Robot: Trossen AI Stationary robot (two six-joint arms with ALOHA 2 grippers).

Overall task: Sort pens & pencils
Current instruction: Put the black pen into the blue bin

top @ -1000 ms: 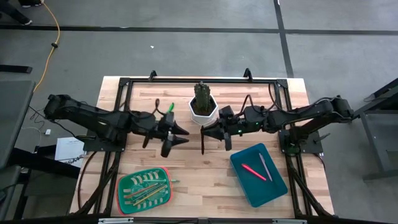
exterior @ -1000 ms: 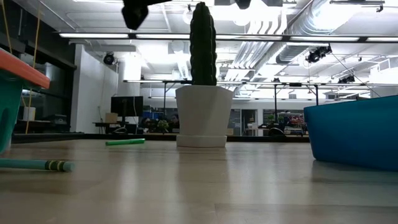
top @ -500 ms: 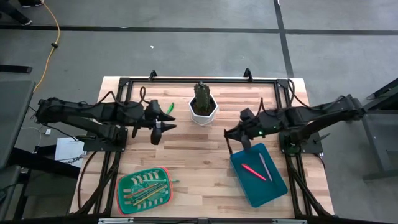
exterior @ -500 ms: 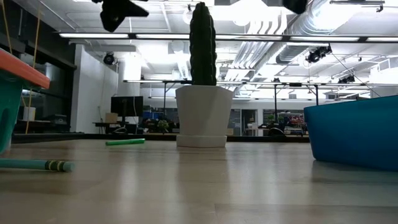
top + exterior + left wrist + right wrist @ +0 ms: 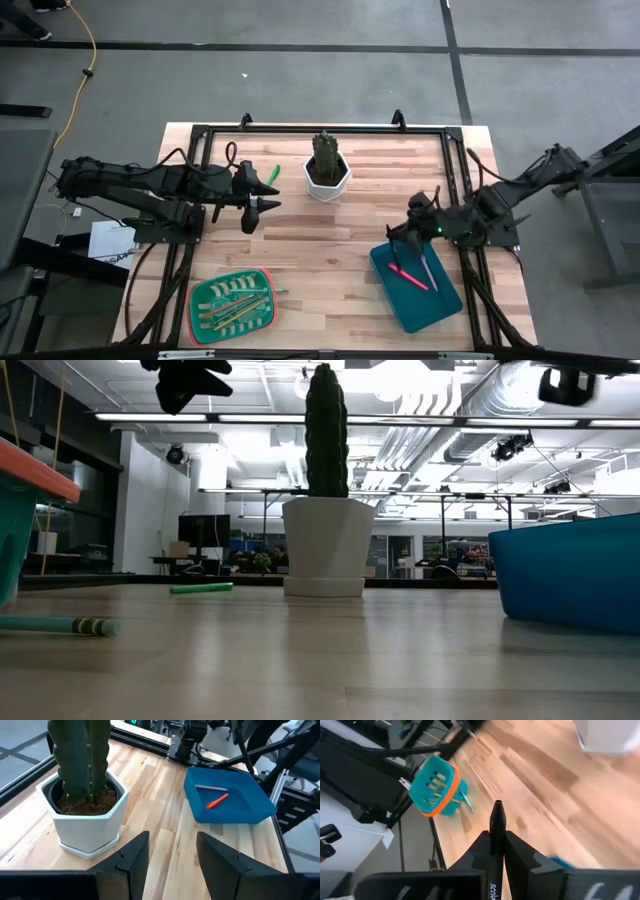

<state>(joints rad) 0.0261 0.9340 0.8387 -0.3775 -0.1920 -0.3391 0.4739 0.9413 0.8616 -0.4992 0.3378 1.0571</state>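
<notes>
- The right gripper (image 5: pixel 402 236) hovers at the blue plastic bin's (image 5: pixel 440 305) rim, jaws clamped on a slim black pen (image 5: pixel 496 827).
- The left gripper (image 5: pixel 266 205), jaws apart, hangs near the potted cactus (image 5: pixel 326 165) above the wooden worktop (image 5: pixel 330 250).
- A green pen (image 5: pixel 272 173) lies beside it.

Pencils (image 5: pixel 232 307) in green basket (image 5: pixel 200 296) too small to count.

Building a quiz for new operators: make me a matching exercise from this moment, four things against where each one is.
Things:
1. pink-red pen
2. green pen
3. black pen
4. pencils

Places:
A. in the green basket
B. in the blue bin
C. on the table left of the cactus pot
D. in the right gripper

Pairs: 1-B, 2-C, 3-D, 4-A
</notes>
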